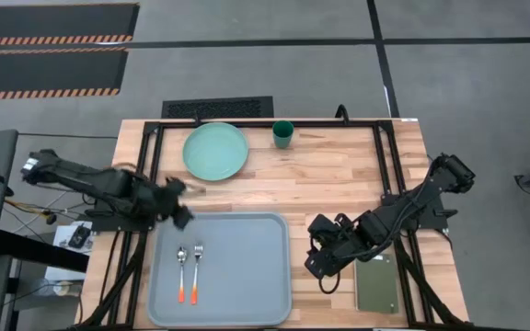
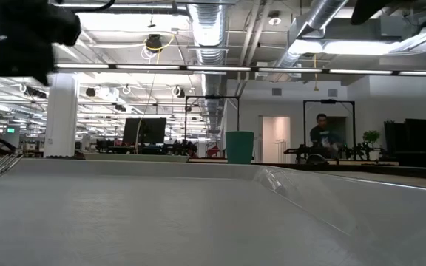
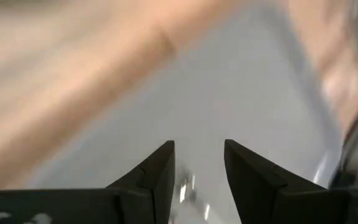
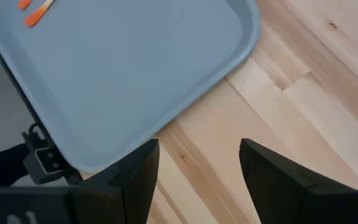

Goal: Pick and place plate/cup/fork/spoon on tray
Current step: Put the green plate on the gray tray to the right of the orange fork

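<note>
Lying on one tray [image 1: 247,267]: one fork [image 1: 197,270], one spoon [image 1: 181,273].

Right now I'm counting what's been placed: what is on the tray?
On the tray lie the spoon and the fork, side by side near its left edge. The plate and cup stand on the table. Nothing covers the tray.

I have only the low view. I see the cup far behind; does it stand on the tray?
Observer: No, the cup stands on the bare table, beyond the tray.
Operator: And the plate? I cannot see it.
Observer: The plate lies on the table too, beside the cup.
Operator: Where are the grippers?
Observer: The left gripper hangs open over the tray's far left corner; the right gripper waits open beside the tray.
</note>
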`<state>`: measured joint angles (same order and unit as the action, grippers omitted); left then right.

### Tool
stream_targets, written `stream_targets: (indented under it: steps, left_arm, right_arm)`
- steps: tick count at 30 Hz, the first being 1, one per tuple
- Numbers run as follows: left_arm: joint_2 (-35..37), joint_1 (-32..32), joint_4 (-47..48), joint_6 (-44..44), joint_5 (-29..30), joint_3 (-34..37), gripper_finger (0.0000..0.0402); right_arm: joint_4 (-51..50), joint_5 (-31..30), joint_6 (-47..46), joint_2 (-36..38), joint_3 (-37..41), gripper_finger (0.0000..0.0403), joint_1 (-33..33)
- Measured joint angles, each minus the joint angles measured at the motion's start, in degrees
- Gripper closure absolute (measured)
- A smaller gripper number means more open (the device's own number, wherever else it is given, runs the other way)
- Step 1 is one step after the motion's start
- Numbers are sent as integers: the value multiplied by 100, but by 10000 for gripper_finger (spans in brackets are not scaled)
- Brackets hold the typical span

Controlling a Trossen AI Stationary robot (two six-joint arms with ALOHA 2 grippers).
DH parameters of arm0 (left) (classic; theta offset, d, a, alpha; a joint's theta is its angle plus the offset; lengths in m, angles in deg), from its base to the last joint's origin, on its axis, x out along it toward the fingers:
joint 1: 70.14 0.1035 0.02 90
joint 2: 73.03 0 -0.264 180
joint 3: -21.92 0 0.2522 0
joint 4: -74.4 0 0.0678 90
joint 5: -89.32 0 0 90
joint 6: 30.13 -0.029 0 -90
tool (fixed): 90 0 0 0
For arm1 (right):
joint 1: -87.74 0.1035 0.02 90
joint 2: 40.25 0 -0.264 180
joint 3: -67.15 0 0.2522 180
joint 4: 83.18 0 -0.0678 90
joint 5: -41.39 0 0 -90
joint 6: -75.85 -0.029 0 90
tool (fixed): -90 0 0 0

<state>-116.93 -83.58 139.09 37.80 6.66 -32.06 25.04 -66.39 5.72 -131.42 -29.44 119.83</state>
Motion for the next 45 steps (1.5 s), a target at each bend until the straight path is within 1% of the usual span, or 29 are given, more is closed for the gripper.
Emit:
stream_targets:
  steps: [4, 6, 9, 11, 15, 19, 23, 26, 30, 34, 39, 42, 45]
  left_arm:
    - [323, 884, 406, 18, 695, -198, 278]
    - [311, 1384, 633, -178, 815, -199, 278]
    - [61, 2169, 905, -779, 797, -197, 278]
    - [-192, 2806, 854, -1280, 683, -195, 278]
    - [-860, 4086, 318, -2438, 108, -195, 278]
    - [-1475, 5240, -129, -3188, -375, -195, 278]
    - [-1861, 6159, -289, -3791, -493, -192, 278]
    - [-2041, 6705, -621, -4188, -558, -190, 278]
    - [-2391, 7082, -1091, -4387, -816, -193, 278]
    - [-2932, 7118, -1481, -4506, -1119, -193, 278]
    - [-3535, 7080, -1671, -4342, -1030, -193, 278]
    - [-3687, 7083, -1732, -4303, -1096, -193, 278]
    - [-3611, 7079, -1785, -4275, -1517, -203, 278]
  right_arm:
    - [-26, -11, 7, 1, 0, 154, -146]
    - [-36, -12, 94, 1, 0, 154, -232]
    - [-28, -11, 248, 3, 0, 154, -364]
    - [-24, 31, 376, 2, 0, 154, -451]
    - [-7, 133, 547, 3, 0, 154, -593]
    - [4, 138, 550, 3, 0, 154, -639]
    - [4, 142, 547, 3, 0, 154, -605]
    - [9, 122, 527, 3, 0, 154, -580]
    - [8, 109, 528, 3, -1, 154, -582]
    - [-44, 111, 555, 3, 0, 154, -582]
    - [-29, 112, 552, 3, 0, 154, -582]
    - [-22, 114, 523, 3, 0, 154, -582]
    - [-20, 114, 525, 3, 0, 154, -582]
